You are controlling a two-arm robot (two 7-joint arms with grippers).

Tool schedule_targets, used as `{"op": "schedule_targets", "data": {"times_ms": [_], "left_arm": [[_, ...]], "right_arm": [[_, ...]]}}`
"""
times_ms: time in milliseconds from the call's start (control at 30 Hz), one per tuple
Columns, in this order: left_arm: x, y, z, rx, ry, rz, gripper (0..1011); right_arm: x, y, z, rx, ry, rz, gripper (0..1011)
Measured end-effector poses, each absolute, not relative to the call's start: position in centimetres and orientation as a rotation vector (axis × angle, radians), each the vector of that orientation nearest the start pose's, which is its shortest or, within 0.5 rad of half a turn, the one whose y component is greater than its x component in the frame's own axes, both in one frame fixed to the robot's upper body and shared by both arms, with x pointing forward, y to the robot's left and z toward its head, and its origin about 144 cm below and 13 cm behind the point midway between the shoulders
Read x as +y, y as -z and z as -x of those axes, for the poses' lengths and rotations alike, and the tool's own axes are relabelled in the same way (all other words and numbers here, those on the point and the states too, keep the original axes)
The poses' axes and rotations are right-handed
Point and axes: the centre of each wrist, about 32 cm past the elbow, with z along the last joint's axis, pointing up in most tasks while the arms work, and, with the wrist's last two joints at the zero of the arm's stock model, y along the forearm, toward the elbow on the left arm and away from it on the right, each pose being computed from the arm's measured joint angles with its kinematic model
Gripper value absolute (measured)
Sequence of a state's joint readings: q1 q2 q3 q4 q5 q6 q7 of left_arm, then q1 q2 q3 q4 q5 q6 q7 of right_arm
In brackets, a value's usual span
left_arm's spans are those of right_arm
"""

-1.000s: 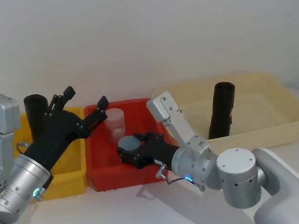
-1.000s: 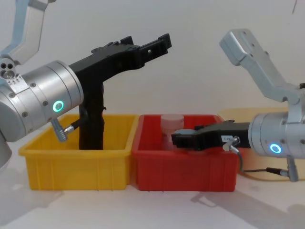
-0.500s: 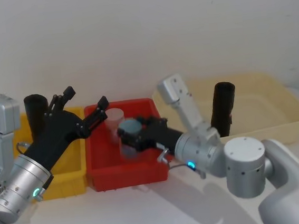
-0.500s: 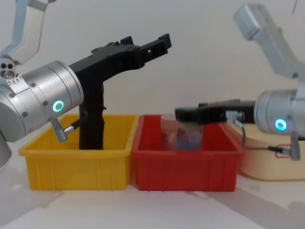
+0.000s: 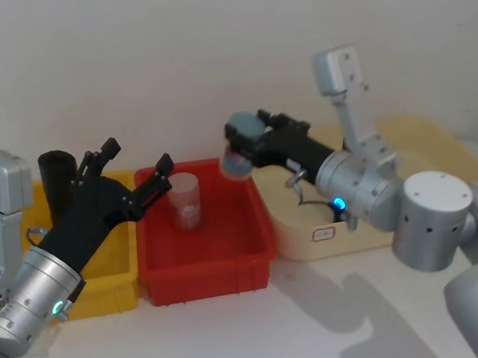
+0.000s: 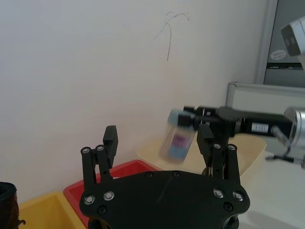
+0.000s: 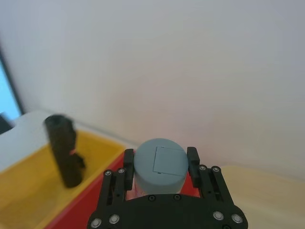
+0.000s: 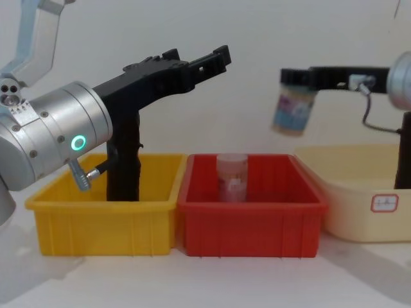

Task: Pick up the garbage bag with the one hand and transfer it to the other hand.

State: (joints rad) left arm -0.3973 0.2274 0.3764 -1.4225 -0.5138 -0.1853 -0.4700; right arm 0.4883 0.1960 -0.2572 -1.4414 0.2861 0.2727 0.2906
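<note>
A black garbage bag [image 5: 56, 184] roll stands upright in the yellow bin [image 5: 117, 275], also seen as the garbage bag [image 8: 125, 160] in the chest view and the garbage bag [image 7: 64, 150] in the right wrist view. My left gripper [image 5: 138, 155] hangs open above the seam of the yellow and red bins, just right of the roll and not touching it; the left gripper [image 8: 199, 58] holds nothing. My right gripper [image 5: 247, 132] is shut on a blue-lidded jar [image 5: 238, 149], held high in the air over the right side of the red bin [image 5: 206, 279].
A pinkish clear jar [image 5: 185, 201] stands in the red bin [image 8: 250, 224]. A wide cream tray [image 5: 312, 231] sits to the right, partly behind my right arm. The white wall stands close behind the bins.
My right gripper has lifted the blue-lidded jar out of the red bin, up and to the right toward the cream tray. The left arm has not moved.
</note>
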Motion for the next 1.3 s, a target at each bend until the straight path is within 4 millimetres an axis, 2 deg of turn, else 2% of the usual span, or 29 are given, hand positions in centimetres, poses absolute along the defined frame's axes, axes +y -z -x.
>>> {"op": "schedule_targets", "data": {"times_ms": [267,500,1000,1133,1300], "left_arm": [[19.0,-122.4,-54.9,-0.144,-0.764,0.354,1000],[19.0,-122.4,-54.9,-0.144,-0.764,0.354,1000],[19.0,-122.4,-54.9,-0.144,-0.764,0.354,1001],[19.0,-122.4,-54.9,-0.144,-0.764,0.354,1001],[19.0,-122.4,-54.9,-0.144,-0.764,0.354,1000]], "right_arm": [[-23.4,-128.3,-58.1,-0.052,1.134,-0.026,647],[-24.8,-127.7,-58.7,-0.061,1.182,0.007,646],[-25.6,-125.6,-59.1,-0.096,1.197,0.129,652],[-25.7,-125.1,-59.2,-0.115,1.21,0.147,813],[-25.8,-124.6,-59.2,-0.126,1.225,0.147,931]]}}
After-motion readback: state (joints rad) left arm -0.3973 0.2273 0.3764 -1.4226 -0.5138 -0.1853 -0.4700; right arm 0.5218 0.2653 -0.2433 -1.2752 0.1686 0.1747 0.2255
